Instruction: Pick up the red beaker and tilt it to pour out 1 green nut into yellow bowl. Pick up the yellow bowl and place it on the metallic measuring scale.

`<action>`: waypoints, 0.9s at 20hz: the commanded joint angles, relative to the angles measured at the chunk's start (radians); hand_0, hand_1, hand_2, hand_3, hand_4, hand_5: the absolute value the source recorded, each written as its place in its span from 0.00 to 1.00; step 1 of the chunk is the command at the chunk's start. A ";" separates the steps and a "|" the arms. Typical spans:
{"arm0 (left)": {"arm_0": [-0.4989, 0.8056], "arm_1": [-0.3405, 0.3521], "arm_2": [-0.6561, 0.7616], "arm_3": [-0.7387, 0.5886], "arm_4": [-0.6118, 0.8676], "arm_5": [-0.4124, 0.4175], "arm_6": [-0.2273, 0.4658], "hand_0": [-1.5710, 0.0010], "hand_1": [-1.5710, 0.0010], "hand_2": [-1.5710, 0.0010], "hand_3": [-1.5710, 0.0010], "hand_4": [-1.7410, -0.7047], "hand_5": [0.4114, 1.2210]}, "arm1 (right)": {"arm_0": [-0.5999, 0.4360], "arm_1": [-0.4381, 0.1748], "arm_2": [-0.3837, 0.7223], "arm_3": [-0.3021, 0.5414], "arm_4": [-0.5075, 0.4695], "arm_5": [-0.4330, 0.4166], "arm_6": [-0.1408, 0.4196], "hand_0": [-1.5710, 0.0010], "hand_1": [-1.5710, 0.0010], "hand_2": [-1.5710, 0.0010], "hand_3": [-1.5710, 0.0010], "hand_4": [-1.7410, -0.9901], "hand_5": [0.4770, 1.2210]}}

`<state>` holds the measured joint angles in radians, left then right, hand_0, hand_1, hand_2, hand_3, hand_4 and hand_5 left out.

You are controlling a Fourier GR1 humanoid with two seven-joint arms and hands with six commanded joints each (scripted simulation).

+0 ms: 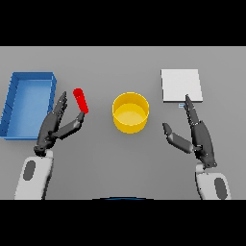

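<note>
The red beaker [80, 100] is a slim red tube standing upright on the table, left of centre. My left hand [54, 126] is just beside it, fingers straight, thumb tip reaching toward the beaker's base without curling round it. The yellow bowl [130, 112] sits at the table's middle; I cannot make out a nut in it. The metallic measuring scale [181, 85] is a pale square plate at the back right. My right hand [197, 133] rests open below the scale, fingertips near its front edge.
A blue open tray [10, 106] lies at the far left, close beside my left hand. Grey tabletop stretches between the bowl and each hand.
</note>
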<state>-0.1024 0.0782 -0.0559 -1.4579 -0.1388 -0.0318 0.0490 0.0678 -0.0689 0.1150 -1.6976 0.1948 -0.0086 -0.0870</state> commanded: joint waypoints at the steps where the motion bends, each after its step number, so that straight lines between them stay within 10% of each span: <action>1: -0.043 -0.004 0.004 0.051 -0.001 -0.004 -0.005 1.00 1.00 1.00 1.00 0.55 0.28 | 0.014 0.006 0.009 -0.010 0.004 -0.001 -0.009 1.00 1.00 1.00 1.00 0.69 0.20; 18: -0.356 -0.033 0.081 0.467 -0.036 0.060 -0.150 1.00 1.00 1.00 1.00 0.48 0.35 | 0.025 0.000 -0.008 -0.016 -0.012 0.001 -0.001 1.00 1.00 1.00 1.00 0.66 0.22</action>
<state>-0.4587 0.0452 0.0253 -0.9904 -0.1744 0.0286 -0.0989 0.0923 -0.0689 0.1074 -1.7142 0.1827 -0.0077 -0.0885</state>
